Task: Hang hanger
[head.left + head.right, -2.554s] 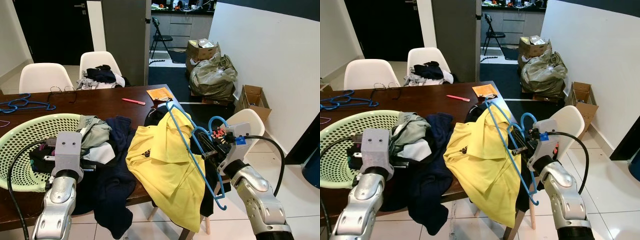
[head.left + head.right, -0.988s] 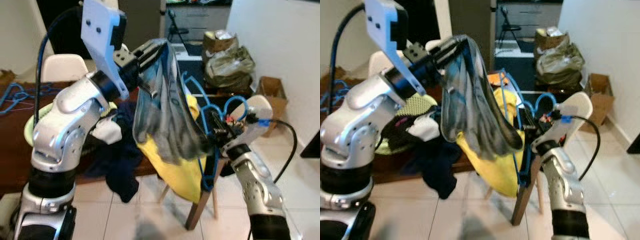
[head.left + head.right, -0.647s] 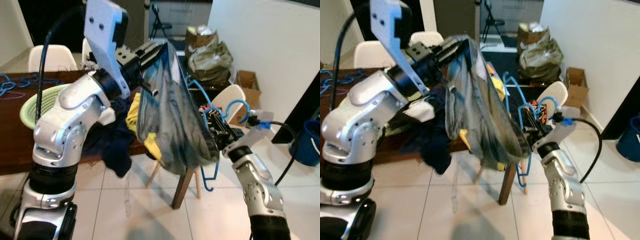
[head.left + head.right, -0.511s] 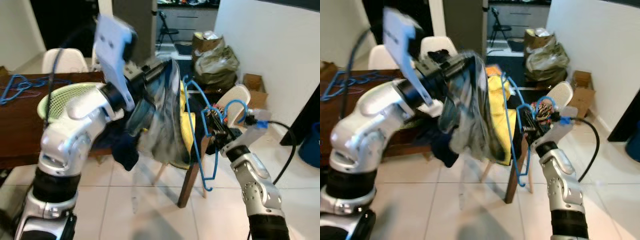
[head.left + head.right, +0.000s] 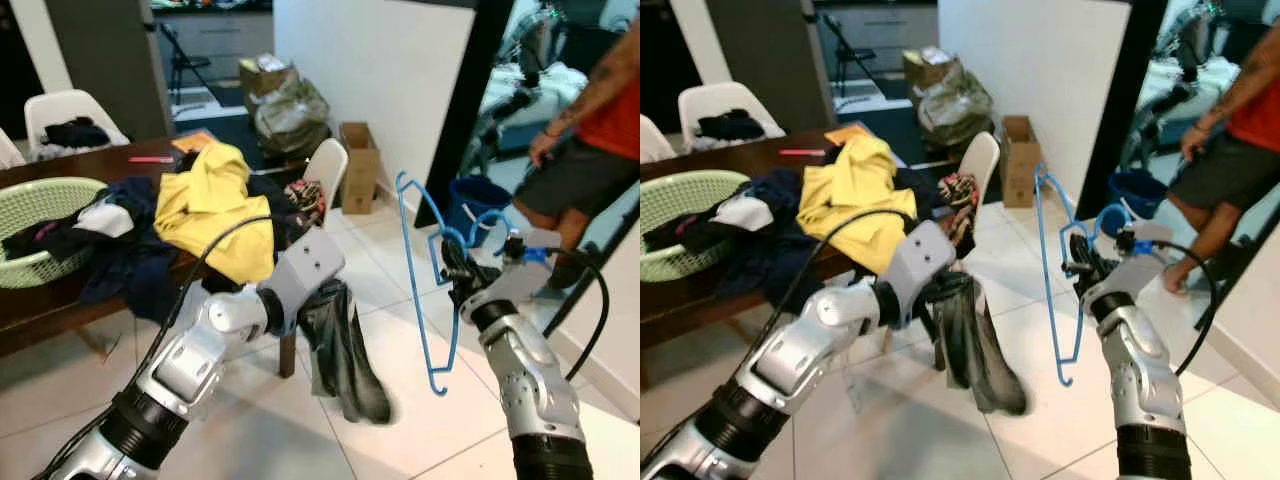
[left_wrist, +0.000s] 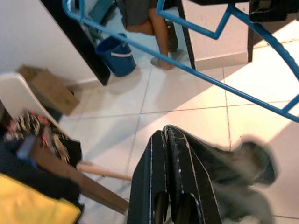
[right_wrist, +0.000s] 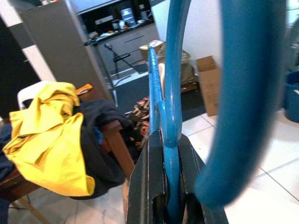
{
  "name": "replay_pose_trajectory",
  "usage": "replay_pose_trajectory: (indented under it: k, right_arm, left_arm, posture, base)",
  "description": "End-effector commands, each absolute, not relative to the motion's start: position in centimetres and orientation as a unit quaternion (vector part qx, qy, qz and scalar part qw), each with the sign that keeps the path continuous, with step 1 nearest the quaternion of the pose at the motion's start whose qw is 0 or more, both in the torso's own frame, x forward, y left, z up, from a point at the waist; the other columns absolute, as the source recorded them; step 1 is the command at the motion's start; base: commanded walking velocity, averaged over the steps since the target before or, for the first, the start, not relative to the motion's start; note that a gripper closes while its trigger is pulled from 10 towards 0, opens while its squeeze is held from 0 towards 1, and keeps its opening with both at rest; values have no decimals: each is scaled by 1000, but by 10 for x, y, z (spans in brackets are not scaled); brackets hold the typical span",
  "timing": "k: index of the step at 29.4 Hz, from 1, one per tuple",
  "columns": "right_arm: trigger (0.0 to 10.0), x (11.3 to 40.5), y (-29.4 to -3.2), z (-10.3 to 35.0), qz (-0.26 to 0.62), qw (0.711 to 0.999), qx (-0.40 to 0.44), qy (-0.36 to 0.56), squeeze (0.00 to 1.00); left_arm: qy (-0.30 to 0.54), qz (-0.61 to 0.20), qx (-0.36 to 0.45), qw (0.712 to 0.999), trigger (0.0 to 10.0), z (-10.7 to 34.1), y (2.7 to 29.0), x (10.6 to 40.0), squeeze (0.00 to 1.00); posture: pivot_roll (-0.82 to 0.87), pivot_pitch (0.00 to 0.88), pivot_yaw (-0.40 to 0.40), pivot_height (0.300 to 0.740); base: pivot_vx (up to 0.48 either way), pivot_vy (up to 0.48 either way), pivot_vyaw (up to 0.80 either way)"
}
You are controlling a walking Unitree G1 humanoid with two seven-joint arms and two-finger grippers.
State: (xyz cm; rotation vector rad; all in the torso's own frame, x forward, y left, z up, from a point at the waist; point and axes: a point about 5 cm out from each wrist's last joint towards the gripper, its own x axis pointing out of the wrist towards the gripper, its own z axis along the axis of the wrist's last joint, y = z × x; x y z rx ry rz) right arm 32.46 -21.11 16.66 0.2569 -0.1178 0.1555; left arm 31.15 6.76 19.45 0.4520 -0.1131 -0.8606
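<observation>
My right gripper (image 5: 452, 273) is shut on a blue plastic hanger (image 5: 424, 262), gripping it just below the hook; the triangle frame hangs down over the tiled floor. In the right wrist view the fingers (image 7: 149, 186) pinch the hanger (image 7: 171, 102) between them. My left gripper (image 5: 322, 300) is held high in the middle, shut on a dark grey garment (image 5: 345, 365) that dangles towards the floor. The left wrist view has the closed fingers (image 6: 154, 186), the blurred grey garment (image 6: 243, 172) and the hanger's bar (image 6: 205, 79) crossing beyond them.
A person (image 5: 590, 140) stands at the far right beside a blue bucket (image 5: 470, 205). To my left is the wooden table (image 5: 60, 300) with a green basket (image 5: 40, 200), a yellow shirt (image 5: 215, 195) and dark clothes. A white chair (image 5: 328, 168) and a cardboard box (image 5: 356, 150) stand behind.
The view has swung right, away from the table. My left arm has risen a little, still holding the grey garment. The right gripper keeps the hanger.
</observation>
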Motion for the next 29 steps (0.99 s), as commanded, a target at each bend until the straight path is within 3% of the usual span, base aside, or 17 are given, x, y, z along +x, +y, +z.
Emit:
replay_pose_trajectory:
  k: [1,10,14,19,24,29]
  right_arm:
    - [10000,323,-210,164,91,989,109,-45,0]
    - [10000,312,-222,174,145,987,54,-45,0]
    - [10000,303,-236,185,167,984,34,-50,0]
    - [10000,293,-236,184,201,978,30,-41,0]
    - [10000,291,-226,172,191,980,41,-23,0]
    - [10000,282,-187,151,197,978,74,4,0]
  left_arm:
    - [-59,-409,236,880,10000,192,72,312,0]
    - [-123,-396,232,880,10000,221,89,318,0]
    - [-167,-404,249,864,10000,232,91,323,0]
    - [-171,-395,254,866,10000,231,93,329,0]
    - [-156,-353,232,893,10000,222,96,337,0]
    - [-102,-260,149,948,10000,189,107,333,0]
  posture:
    - [-26,0,-22,740]
    - [-41,0,-16,740]
    - [-52,0,-7,740]
    - [-63,0,4,740]
    - [-71,0,9,740]
    - [-72,0,0,740]
  base:
    - [0,0,-800]
    - [0,0,-800]
    - [0,0,-800]
    - [0,0,-800]
    - [0,0,-800]
    - [0,0,-800]
